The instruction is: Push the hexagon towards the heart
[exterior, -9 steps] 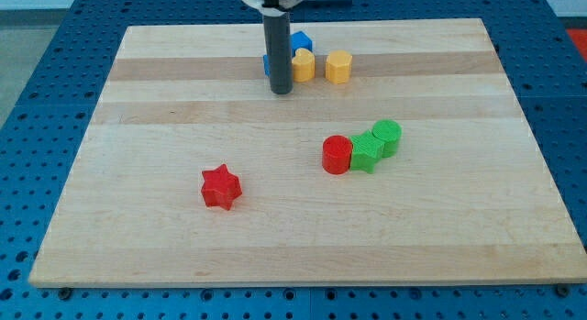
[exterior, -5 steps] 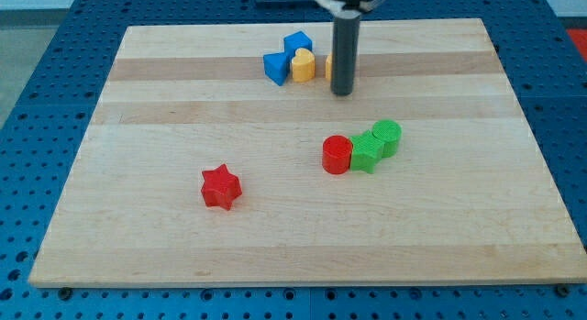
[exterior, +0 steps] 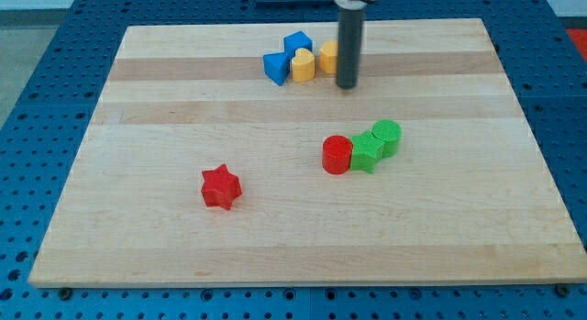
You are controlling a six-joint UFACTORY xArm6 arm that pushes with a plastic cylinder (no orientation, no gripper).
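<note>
The yellow hexagon stands near the view's top of the wooden board, its right side hidden by my rod. The yellow heart is just to its left, close to it or touching. My tip rests on the board just right of and below the hexagon. A blue block sits against the heart's left side, and another blue block is behind the heart.
A red cylinder, a green star-like block and a green cylinder form a row right of centre. A red star lies lower left of centre.
My rod went from in front of the left blue block to the hexagon's right. The hexagon has shifted left and slightly up, closing the gap to the heart.
</note>
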